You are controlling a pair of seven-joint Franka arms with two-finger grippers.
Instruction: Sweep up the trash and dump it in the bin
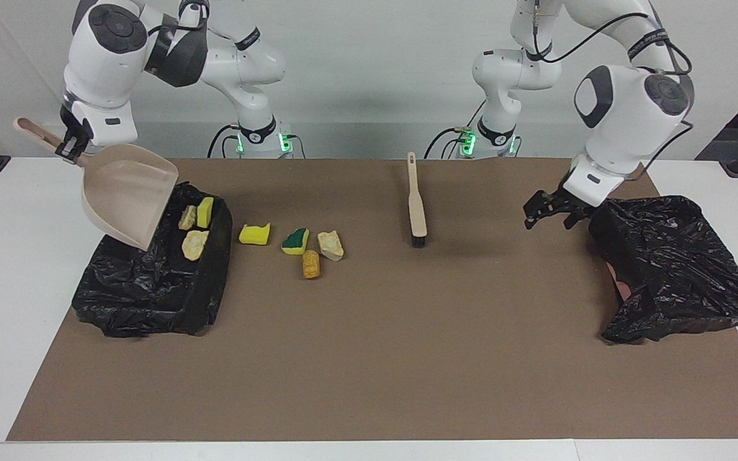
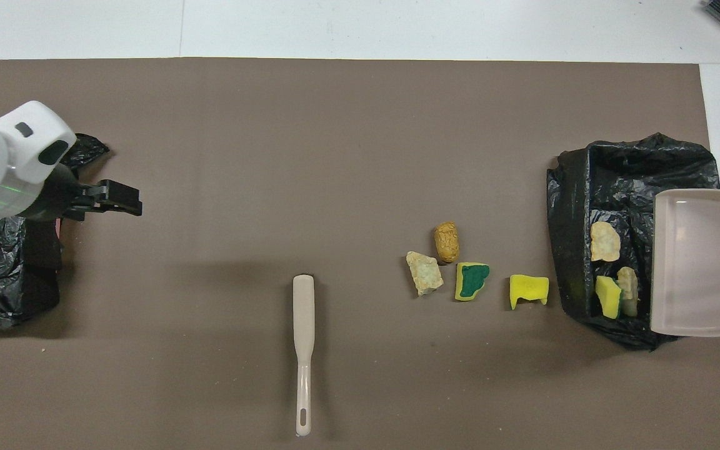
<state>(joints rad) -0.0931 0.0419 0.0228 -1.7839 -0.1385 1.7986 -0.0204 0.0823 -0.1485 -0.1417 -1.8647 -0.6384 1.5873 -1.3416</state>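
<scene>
- The smooth beige plastic dustpan (image 1: 129,195) is held by its handle in the clenched right gripper (image 1: 69,150), tilted over the crinkled black bag-lined bin (image 1: 151,288) at the right arm's end.
- Three scraps (image 1: 195,244) lie in that bin.
- Four scraps (image 1: 295,241), spongy or crusty, lie on the brown mat (image 1: 369,358) beside the bin.
- The flat-handled brush (image 1: 416,205) lies released.
- The left gripper (image 1: 548,211) is spread open over the mat, beside the second bag (image 1: 673,269).
- No writing can be read.

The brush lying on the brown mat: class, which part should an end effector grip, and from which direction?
Grip the brush by its thin handle, the end nearer to the robots, probably from straight above. It lies flat with its dark bristle head farther from the robots, and the handle narrows there, so the fingers can close across its width.
</scene>
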